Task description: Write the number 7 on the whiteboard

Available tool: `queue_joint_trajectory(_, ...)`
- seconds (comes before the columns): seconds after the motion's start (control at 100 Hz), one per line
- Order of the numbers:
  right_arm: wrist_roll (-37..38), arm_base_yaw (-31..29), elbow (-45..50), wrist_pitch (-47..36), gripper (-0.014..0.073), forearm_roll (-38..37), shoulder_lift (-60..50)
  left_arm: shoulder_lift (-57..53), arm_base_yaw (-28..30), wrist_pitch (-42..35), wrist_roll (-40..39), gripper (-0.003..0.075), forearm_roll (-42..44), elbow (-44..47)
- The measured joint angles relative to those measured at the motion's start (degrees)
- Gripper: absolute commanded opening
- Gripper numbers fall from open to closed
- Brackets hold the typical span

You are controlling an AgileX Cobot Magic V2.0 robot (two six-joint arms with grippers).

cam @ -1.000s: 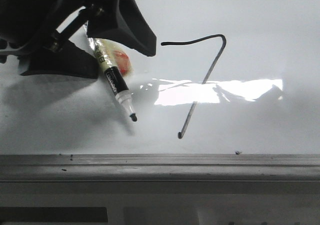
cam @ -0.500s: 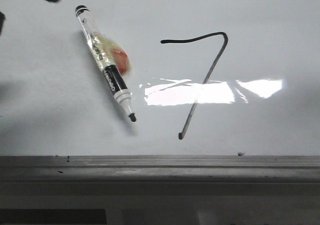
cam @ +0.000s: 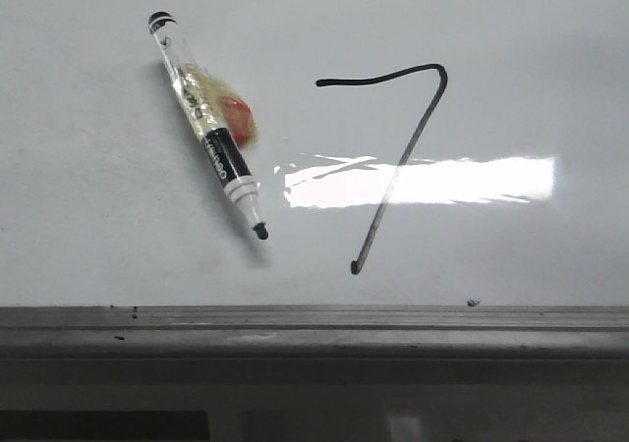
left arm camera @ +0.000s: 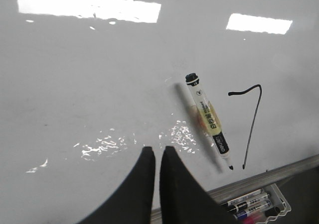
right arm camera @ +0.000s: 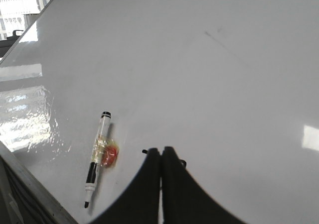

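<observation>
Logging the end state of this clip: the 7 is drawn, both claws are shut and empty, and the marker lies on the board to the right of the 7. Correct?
Not quite. In the front view the marker lies to the left of the 7, not the right. The rest holds: it lies on the board, and the wrist views show the left claw and right claw shut and empty.

You face an office or classroom setting: a glossy whiteboard (cam: 118, 216) fills the frame, a marker tray (left arm camera: 259, 204) sits at lower right in the left wrist view, and building windows (right arm camera: 20, 2) show at upper left in the right wrist view.
</observation>
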Motion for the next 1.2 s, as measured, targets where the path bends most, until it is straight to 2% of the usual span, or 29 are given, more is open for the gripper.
queue_joint_trajectory(0.31, 0.0, 0.0, 2.4, 1.1, -0.0067, 0.0, -3.9, -14.8, 0.0, 1.0, 1.0, -0.0020, -8.4, 8.2)
queue_joint_trajectory(0.83, 0.0, 0.0, 2.4, 1.2, -0.0067, 0.0, -3.9, -15.6, 0.0, 1.2, 1.1, -0.0020, -9.1, 10.1)
queue_joint_trajectory(0.99, 0.0, 0.0, 2.4, 1.2, -0.0067, 0.0, -4.0, -15.8, 0.3, 0.3, 2.0, -0.0020, -6.5, 11.2)
queue_joint_trajectory(1.04, 0.0, 0.0, 2.4, 1.2, -0.0067, 0.0, -4.0, -16.0, 1.2, -1.7, 5.7, -0.0020, -5.7, 12.2)
queue_joint_trajectory(1.08, 0.0, 0.0, 2.4, 1.2, -0.0067, 0.0, -4.0, -16.1, 2.7, -5.1, 12.8, -0.0020, -6.2, 13.4)
queue_joint_trajectory(1.2, 0.0, 0.0, 2.4, 1.3, -0.0067, 0.0, -4.0, -16.1, 10.2, -20.0, 43.7, -0.0020, -16.7, 18.7)
